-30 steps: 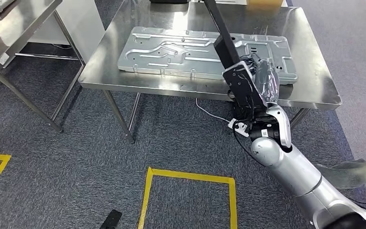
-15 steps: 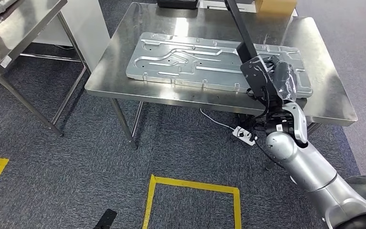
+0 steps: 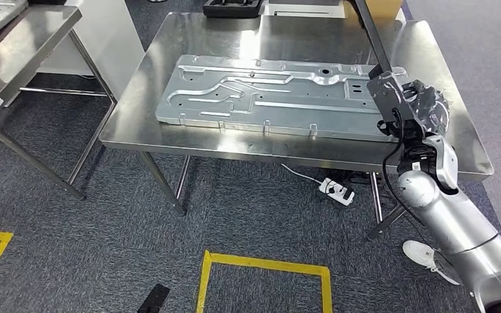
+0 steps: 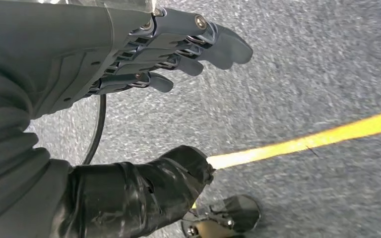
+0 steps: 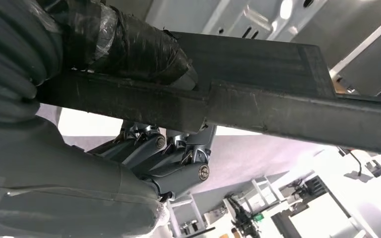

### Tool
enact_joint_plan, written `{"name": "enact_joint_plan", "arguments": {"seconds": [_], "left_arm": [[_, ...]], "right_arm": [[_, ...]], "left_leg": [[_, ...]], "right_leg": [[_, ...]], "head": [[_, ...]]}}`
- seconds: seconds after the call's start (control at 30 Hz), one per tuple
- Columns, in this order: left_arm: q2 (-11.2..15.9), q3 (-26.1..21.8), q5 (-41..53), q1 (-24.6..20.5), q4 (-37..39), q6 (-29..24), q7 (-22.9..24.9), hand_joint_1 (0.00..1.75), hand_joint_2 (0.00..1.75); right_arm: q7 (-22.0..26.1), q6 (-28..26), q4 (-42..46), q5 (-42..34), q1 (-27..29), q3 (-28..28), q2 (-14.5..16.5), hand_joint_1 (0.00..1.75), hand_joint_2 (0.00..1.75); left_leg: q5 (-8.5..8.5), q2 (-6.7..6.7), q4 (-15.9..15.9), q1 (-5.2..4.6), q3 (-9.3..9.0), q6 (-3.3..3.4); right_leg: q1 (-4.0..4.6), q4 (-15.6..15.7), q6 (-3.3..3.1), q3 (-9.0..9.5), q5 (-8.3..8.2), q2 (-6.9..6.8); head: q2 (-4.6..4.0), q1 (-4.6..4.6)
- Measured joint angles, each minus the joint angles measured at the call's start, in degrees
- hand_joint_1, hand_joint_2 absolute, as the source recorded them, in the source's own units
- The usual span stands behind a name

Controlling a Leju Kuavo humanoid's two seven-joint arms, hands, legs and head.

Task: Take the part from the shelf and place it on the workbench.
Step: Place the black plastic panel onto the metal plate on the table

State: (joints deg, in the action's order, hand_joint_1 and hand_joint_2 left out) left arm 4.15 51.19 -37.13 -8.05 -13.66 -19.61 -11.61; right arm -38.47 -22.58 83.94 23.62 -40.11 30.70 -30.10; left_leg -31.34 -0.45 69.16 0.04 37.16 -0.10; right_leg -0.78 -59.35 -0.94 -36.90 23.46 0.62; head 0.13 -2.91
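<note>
Left hand [image 4: 144, 54] hangs low over grey carpet near a yellow floor line [image 4: 302, 144], fingers apart and holding nothing, so not part of this step. Right hand [image 3: 424, 107] is raised at the near right edge of the steel table [image 3: 189, 140], fingers and thumb wrapped around the part [image 5: 258, 106], a long dark bar; in the head view the part [image 3: 372, 36] slants up and away from the hand over the table top. Judgement: pick from the shelf is done, the carry is ending, and the placing step is in hand. Further back on the table lies a large stamped metal panel [image 3: 267, 94], then a black tray [image 3: 231, 8] at the far edge. Next move likely calls for lowering and levelling the bar onto bare steel, clear of the panel, then spreading the fingers; free space beside the panel looks tight.
</note>
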Motion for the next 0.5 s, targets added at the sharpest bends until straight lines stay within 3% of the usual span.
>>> {"name": "enact_joint_plan", "arguments": {"seconds": [0.07, 0.1, 0.13, 0.2, 0.23, 0.3, 0.4, 0.43, 0.5], "left_arm": [[-0.1, 0.0, 0.0, 0.0, 0.0, 0.0, 0.1, 0.0, 1.75], [-0.1, 0.0, 0.1, 0.0, 0.0, 0.0, 0.1, 0.0, 1.75], [-0.1, 0.0, 0.1, 0.0, 0.0, 0.0, 0.1, 0.0, 1.75], [-0.1, 0.0, 0.1, 0.0, 0.0, 0.0, 0.1, 0.0, 1.75], [-0.1, 0.0, 0.1, -0.1, 0.0, 0.0, 0.2, 0.0, 1.75], [-0.1, 0.1, 0.2, -0.3, 0.0, 0.1, 0.2, 0.0, 1.75], [-0.1, 0.3, 0.4, -0.3, 0.0, 0.2, 0.2, 0.0, 1.75], [-0.2, 0.3, 0.4, -0.3, 0.0, 0.3, 0.2, 0.0, 1.75], [-0.2, 0.3, 0.5, -0.5, 0.0, 0.4, 0.1, 0.0, 1.75]], "right_arm": [[-0.3, 0.8, -0.5, 0.3, 0.0, -0.1, -0.5, 1.75, 1.75], [-0.4, 1.1, -0.8, 0.6, 0.0, -0.2, -0.8, 1.75, 1.75], [-0.6, 1.5, -1.1, 0.8, 0.0, -0.3, -1.1, 1.75, 1.75], [-0.7, 1.9, -1.7, 1.2, -0.1, -0.4, -1.4, 1.75, 1.75], [-0.6, 2.0, -1.9, 1.3, -0.2, -0.4, -1.6, 1.75, 1.75], [0.0, 2.1, -2.5, 1.3, -0.3, -0.5, -1.8, 1.75, 1.75], [2.7, 2.7, -3.7, 1.3, -0.2, -0.5, -1.9, 1.75, 1.75], [3.9, 3.2, -3.9, 1.3, -0.3, -0.5, -1.9, 1.75, 1.75], [6.2, 4.4, -4.2, 1.5, -0.5, -0.4, -1.9, 1.75, 1.75]], "left_leg": [[-2.05, 0.04, 4.9, -0.08, 4.19, 0.13], [-1.78, 0.04, 5.2, -0.25, 5.24, 0.45], [-0.04, 0.04, 3.3, -0.54, 5.18, 0.98], [5.42, 0.08, -4.3, -1.52, 2.75, 2.47], [6.91, 0.09, -7.8, -2.0, 1.37, 3.16], [7.46, 0.07, -11.2, -2.52, -0.19, 4.06], [7.84, 0.09, -13.0, -2.3, -2.07, 4.7], [7.91, 0.12, -13.4, -2.16, -2.77, 4.81], [7.82, 0.14, -13.7, -1.99, -3.46, 4.83]], "right_leg": [[0.39, 0.0, -0.19, 0.71, 0.7, 0.03], [0.61, 0.0, -0.26, 1.17, 1.07, 0.03], [0.81, 0.0, -0.31, 1.74, 1.48, 0.04], [1.0, 0.1, -0.31, 2.91, 2.27, 0.04], [1.0, 0.1, -0.23, 3.34, 2.6, 0.07], [0.9, 0.2, 0.11, 3.8, 2.82, 0.11], [0.79, -1.1, 0.66, 3.93, 2.94, -0.01], [0.73, -2.3, 0.92, 3.36, 3.73, -0.03], [0.42, -7.7, 1.63, 0.39, 6.42, -0.06]], "head": [[0.0, 0.01], [0.0, 0.02], [0.0, 0.03], [0.0, 0.06], [0.0, 0.06], [0.0, 0.03], [0.0, 0.03], [0.0, 0.08], [0.0, 0.18]]}}
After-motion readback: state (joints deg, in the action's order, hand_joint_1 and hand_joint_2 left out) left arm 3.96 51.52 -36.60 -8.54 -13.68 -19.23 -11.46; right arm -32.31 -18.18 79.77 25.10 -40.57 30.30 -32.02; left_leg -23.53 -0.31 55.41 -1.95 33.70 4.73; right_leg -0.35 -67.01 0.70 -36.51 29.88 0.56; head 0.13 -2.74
